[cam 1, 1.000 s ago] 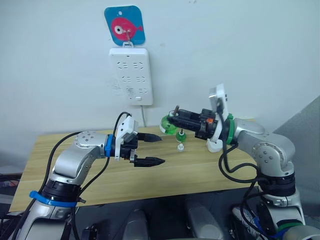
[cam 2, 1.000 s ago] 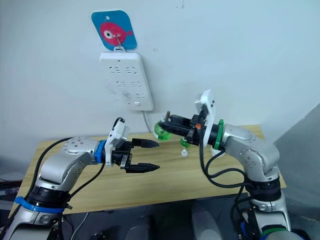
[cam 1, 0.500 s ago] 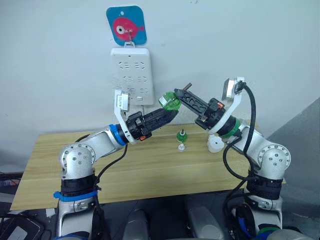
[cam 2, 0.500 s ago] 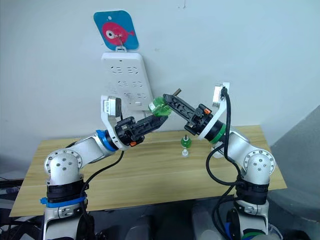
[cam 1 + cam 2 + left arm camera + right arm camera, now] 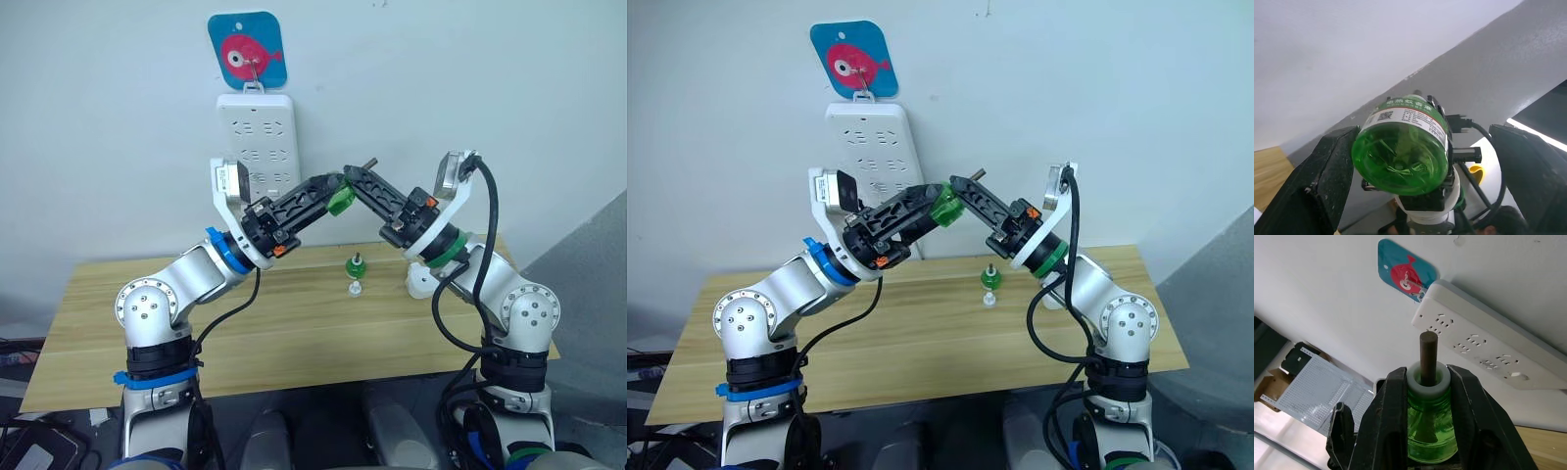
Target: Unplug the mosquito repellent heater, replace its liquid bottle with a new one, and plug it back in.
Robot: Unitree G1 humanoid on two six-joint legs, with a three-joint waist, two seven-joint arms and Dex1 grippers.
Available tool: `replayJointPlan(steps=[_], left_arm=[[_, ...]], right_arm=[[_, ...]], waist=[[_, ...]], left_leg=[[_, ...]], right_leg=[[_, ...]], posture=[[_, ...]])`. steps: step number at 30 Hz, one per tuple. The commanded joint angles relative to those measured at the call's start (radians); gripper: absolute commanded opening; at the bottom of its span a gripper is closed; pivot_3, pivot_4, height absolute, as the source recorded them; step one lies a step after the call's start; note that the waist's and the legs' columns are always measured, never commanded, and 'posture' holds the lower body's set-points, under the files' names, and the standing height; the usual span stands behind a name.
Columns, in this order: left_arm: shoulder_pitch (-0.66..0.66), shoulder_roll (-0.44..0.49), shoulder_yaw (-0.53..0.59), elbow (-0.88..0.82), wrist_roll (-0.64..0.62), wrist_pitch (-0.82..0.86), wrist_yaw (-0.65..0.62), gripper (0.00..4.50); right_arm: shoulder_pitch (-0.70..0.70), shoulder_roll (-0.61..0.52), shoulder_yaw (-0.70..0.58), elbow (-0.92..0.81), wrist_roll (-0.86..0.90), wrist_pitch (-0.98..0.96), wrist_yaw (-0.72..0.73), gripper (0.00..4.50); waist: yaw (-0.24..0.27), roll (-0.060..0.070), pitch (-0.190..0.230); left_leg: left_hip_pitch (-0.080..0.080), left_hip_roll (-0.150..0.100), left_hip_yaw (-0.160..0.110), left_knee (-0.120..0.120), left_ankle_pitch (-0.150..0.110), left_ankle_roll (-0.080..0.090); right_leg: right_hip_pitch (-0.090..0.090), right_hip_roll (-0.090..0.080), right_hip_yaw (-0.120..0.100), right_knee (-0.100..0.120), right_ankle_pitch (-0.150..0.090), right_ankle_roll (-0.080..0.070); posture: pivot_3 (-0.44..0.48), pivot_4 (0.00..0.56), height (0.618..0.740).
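two grippers meet on one green bottle [image 5: 339,201]: your right gripper [image 5: 1425,396] is clamped on its neck, wick up, while the left gripper [image 5: 1420,161] sits spread around the base, probably for a handoff. the heater [image 5: 421,282] sits on the table behind your right arm.

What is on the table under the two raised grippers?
A small green bottle and a small clear piece stand on the wooden table. The white heater sits behind the right arm, partly covered.
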Motion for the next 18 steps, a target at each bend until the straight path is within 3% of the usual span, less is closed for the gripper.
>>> replayJointPlan(steps=[1, 6, 9, 14, 18], left_arm=[[0.000, 0.006, -0.013, -0.007, -0.052, -0.026, 0.001, 4.50], [0.001, 0.012, -0.027, 0.007, -0.064, -0.042, -0.007, 4.50], [0.003, 0.018, -0.034, 0.008, -0.067, -0.046, -0.014, 3.91], [0.004, 0.013, -0.046, 0.010, -0.054, -0.055, -0.026, 2.40], [0.006, 0.011, -0.056, 0.010, -0.042, -0.065, -0.036, 2.27]], right_arm=[[0.000, -0.008, 0.000, -0.017, 0.069, -0.031, -0.010, 0.81], [0.002, -0.018, 0.019, -0.026, 0.108, -0.052, -0.029, 0.81], [0.006, -0.026, 0.030, -0.032, 0.123, -0.064, -0.037, 0.81], [0.011, -0.027, 0.057, -0.049, 0.147, -0.082, -0.054, 0.81], [0.020, -0.029, 0.079, -0.062, 0.157, -0.091, -0.059, 0.81]], waist=[[0.000, 0.000, 0.000], [0.000, 0.000, 0.000], [0.000, 0.000, 0.000], [0.000, 0.000, 0.000], [0.000, 0.000, 0.000]], left_leg=[[0.000, 0.000, 0.000, 0.000, 0.000, 0.000], [0.000, 0.000, 0.000, 0.000, 0.000, 0.000], [0.000, 0.000, 0.000, 0.000, 0.000, 0.000], [0.000, 0.000, 0.000, 0.000, 0.000, 0.000], [0.000, 0.000, 0.000, 0.000, 0.000, 0.000]], right_leg=[[0.000, 0.000, 0.000, 0.000, 0.000, 0.000], [0.000, 0.000, 0.000, 0.000, 0.000, 0.000], [0.000, 0.000, 0.000, 0.000, 0.000, 0.000], [0.000, 0.000, 0.000, 0.000, 0.000, 0.000], [0.000, 0.000, 0.000, 0.000, 0.000, 0.000]], posture=[[-0.164, 0.162, 0.725], [-0.165, 0.162, 0.725], [-0.168, 0.161, 0.725], [-0.169, 0.160, 0.725], [-0.168, 0.160, 0.725]])
